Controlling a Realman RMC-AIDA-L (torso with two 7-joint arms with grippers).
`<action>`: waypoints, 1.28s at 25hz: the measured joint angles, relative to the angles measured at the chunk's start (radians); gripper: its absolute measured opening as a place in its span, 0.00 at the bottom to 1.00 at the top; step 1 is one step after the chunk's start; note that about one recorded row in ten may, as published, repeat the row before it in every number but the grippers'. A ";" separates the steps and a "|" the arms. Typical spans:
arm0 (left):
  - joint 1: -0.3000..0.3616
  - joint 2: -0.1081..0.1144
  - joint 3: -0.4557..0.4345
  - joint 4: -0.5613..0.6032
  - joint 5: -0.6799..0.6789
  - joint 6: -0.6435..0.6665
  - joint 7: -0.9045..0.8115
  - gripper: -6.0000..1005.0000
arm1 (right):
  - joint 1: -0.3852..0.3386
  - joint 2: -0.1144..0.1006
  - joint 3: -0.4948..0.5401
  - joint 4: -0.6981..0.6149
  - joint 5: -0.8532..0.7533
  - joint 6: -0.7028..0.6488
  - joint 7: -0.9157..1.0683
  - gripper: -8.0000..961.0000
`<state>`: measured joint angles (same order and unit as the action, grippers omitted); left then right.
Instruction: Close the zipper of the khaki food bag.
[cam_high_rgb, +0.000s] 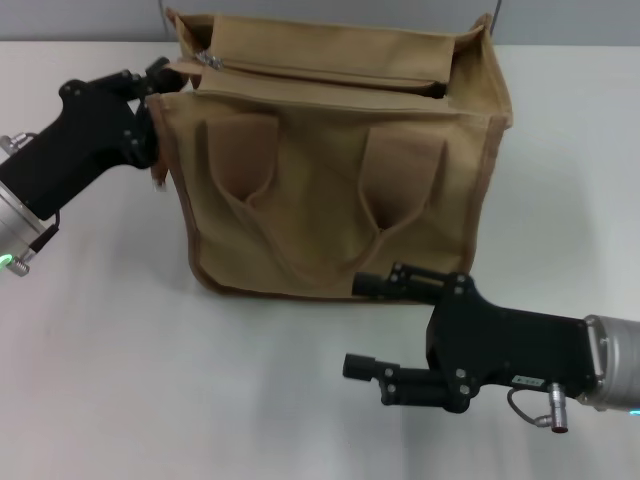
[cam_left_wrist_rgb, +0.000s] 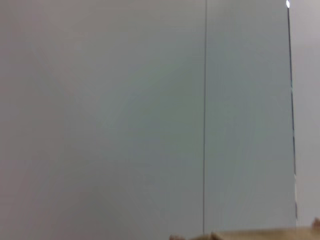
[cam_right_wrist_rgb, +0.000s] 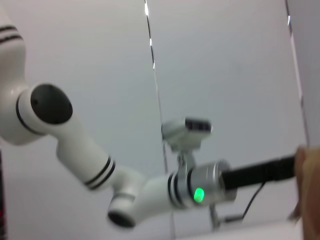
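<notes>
The khaki food bag (cam_high_rgb: 330, 190) stands upright on the white table, handles hanging down its front. The zipper (cam_high_rgb: 320, 75) runs along the top panel. Its silver pull tab (cam_high_rgb: 210, 61) sits at the left end, and a dark gap shows at the right end. My left gripper (cam_high_rgb: 158, 85) is at the bag's top left corner, touching the fabric just beside the pull tab. My right gripper (cam_high_rgb: 352, 325) is open and empty, low in front of the bag's bottom edge. The left wrist view shows only a strip of the bag (cam_left_wrist_rgb: 260, 235). The right wrist view shows the bag's edge (cam_right_wrist_rgb: 311, 200).
The white table (cam_high_rgb: 150, 380) spreads around the bag, with a grey wall panel (cam_left_wrist_rgb: 150, 100) behind it. In the right wrist view my left arm (cam_right_wrist_rgb: 150, 192), with a green light on its wrist, reaches toward the bag.
</notes>
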<state>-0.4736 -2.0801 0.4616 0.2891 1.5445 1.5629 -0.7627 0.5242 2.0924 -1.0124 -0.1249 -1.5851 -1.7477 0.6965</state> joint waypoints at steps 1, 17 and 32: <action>0.000 0.000 0.000 0.000 0.000 0.000 0.000 0.08 | -0.004 0.000 0.000 0.014 0.026 -0.017 -0.037 0.79; -0.070 0.000 0.055 -0.070 -0.073 0.141 -0.055 0.02 | 0.098 0.000 -0.001 0.122 0.459 -0.074 -0.050 0.79; -0.123 0.000 0.057 -0.113 -0.075 0.136 -0.062 0.02 | 0.142 0.000 0.196 0.130 0.466 0.034 -0.080 0.79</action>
<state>-0.5971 -2.0800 0.5190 0.1759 1.4693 1.6988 -0.8243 0.6658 2.0924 -0.8168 0.0047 -1.1192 -1.7141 0.6169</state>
